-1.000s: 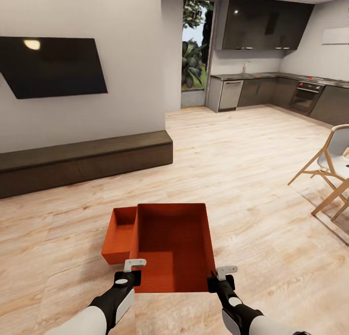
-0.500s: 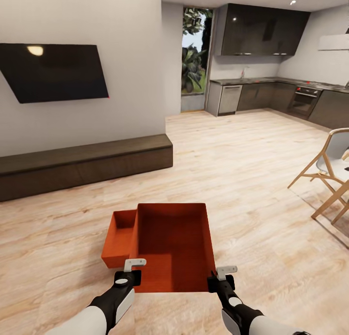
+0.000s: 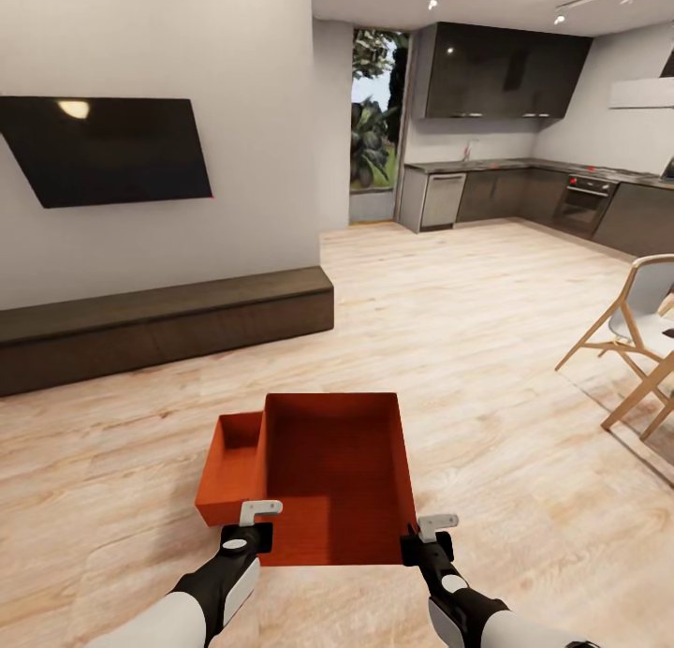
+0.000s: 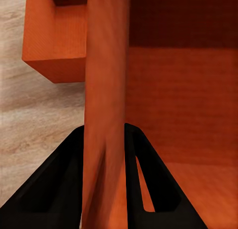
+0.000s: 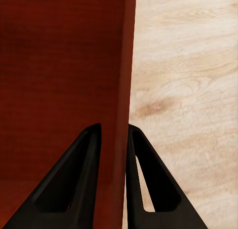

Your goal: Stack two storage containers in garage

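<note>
While both jaws pinch the orange-red open bin's [image 3: 332, 475] side walls, the view tilts upward; carry begins, second orange-red bin [image 3: 232, 465] alongside.

We saw matt orange-red plastic on the held bin [image 3: 337, 470], finely ribbed up close. The floor [image 3: 487, 348] was pale wood plank, faintly satin. The TV screen [image 3: 108, 149] shone glossy black; the low cabinet [image 3: 159, 325] looked dull dark wood.
</note>
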Available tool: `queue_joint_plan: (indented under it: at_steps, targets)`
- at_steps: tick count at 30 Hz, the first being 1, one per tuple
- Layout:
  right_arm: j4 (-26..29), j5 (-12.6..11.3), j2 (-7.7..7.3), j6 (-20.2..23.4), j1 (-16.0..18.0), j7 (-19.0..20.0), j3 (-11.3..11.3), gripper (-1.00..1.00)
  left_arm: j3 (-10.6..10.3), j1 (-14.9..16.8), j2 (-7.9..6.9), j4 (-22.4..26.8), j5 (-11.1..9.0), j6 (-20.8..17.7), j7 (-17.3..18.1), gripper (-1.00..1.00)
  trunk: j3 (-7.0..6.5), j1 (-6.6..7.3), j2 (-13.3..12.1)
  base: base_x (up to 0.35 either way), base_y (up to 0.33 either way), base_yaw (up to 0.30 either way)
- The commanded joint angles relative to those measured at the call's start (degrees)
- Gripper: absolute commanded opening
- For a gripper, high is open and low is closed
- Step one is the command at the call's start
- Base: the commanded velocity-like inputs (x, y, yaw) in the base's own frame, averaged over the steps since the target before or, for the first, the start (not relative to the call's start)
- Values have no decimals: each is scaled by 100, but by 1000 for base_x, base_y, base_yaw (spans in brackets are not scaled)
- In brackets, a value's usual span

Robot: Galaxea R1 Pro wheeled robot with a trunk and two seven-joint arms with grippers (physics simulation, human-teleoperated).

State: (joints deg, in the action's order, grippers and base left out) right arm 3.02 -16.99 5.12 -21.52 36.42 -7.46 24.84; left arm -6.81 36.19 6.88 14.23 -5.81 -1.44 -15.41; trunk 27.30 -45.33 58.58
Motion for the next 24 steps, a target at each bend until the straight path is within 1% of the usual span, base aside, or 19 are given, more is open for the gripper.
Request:
queue_joint_plan:
  at_steps: [1,24]
  targets:
    - [6,-93,-2,-74,6,-27,3,-100,57,2,-46,-17,-88,-21,-94,-100,-5,0,3,0,0,0]
    - [6,-93,-2,-74,6,-27,3,-100,57,2,-46,-1,-87,-12,-94,-100,-215,0,3,0,0,0]
